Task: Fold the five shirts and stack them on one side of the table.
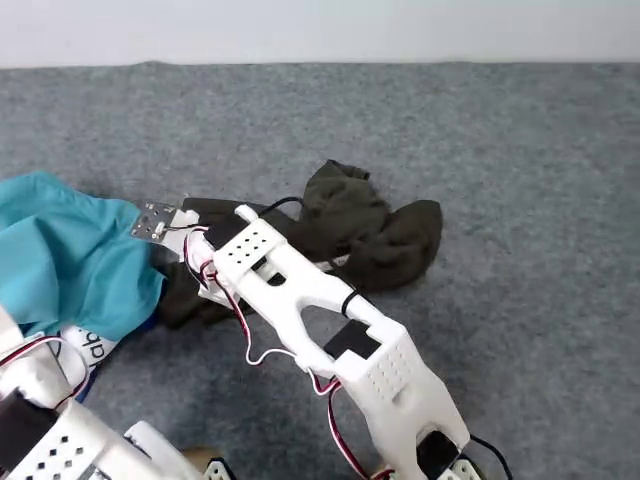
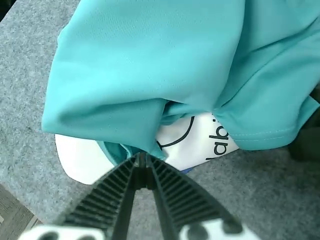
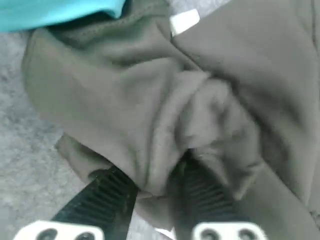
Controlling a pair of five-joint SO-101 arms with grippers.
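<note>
Grey felt table (image 1: 520, 140), teal shirt (image 1: 60, 260) near left edge, left gripper (image 2: 145, 162) pinching its fold, olive shirt (image 1: 370, 230) mid-table, well off far edge, bunched in right gripper (image 3: 157, 180), jaws narrow.

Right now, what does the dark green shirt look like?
The dark green shirt is soft, matte cloth, crumpled in a heap, not folded, on the grey table. A small white tag shows. The right claw pinches a fold of it, and one edge meets the teal shirt.
</note>
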